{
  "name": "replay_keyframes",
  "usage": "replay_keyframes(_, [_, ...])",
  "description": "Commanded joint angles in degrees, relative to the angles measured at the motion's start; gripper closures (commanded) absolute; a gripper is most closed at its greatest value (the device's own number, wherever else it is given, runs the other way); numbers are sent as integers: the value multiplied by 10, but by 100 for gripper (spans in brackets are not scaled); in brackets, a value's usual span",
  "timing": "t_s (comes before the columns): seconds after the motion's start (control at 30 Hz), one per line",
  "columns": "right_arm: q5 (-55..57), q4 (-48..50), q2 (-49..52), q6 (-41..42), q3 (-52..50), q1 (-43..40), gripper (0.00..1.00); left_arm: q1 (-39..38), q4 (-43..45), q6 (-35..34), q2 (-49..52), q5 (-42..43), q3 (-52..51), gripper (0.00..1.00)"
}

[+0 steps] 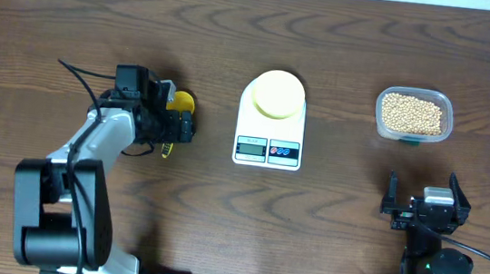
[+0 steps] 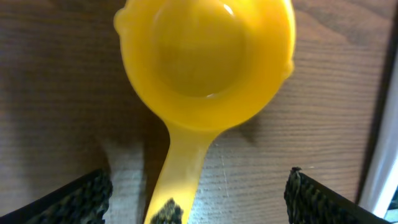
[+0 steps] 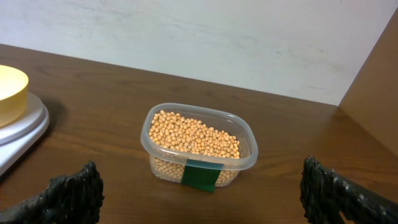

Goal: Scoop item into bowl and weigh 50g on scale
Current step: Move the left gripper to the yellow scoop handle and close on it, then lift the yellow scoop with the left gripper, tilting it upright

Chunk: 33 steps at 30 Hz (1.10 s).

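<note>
Both stood wide: the left pincer [image 2: 202, 194] straddling the scoop [image 2: 205, 56] handle (evidently to grasp it), the right pincer [image 3: 205, 196] facing the beans [image 3: 193, 138], bowl [image 1: 277, 93] ready on scale [image 1: 267, 148].

The pale yellow bowl [image 1: 274, 95] is seated on the white scale [image 1: 267, 150] at mid-surface [image 1: 347, 38]. Soybeans [image 1: 412, 114] are held in a clear tub [image 1: 450, 106] to the right. A yellow scoop [image 1: 181, 103] is partly covered by the left gripper [image 1: 173, 122].
</note>
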Motion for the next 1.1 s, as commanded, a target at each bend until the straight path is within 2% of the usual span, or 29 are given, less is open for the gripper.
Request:
replay_keyframes(0.0, [-1, -2, -2, -3, -1, 4, 1, 0, 6, 14, 12, 11, 9, 13])
replay_keyframes(0.4, [-1, -2, -2, -4, -1, 4, 1, 0, 9, 15, 16, 11, 8, 41])
replay_keyframes(0.67, [-1, -2, -2, -3, -1, 4, 1, 0, 7, 15, 16, 11, 7, 43])
replay_keyframes(0.93, [-1, -2, -2, -3, -1, 4, 1, 0, 7, 14, 16, 11, 7, 62])
replay_keyframes(1.07, [-1, -2, -2, -3, -1, 4, 1, 0, 6, 14, 16, 11, 7, 67])
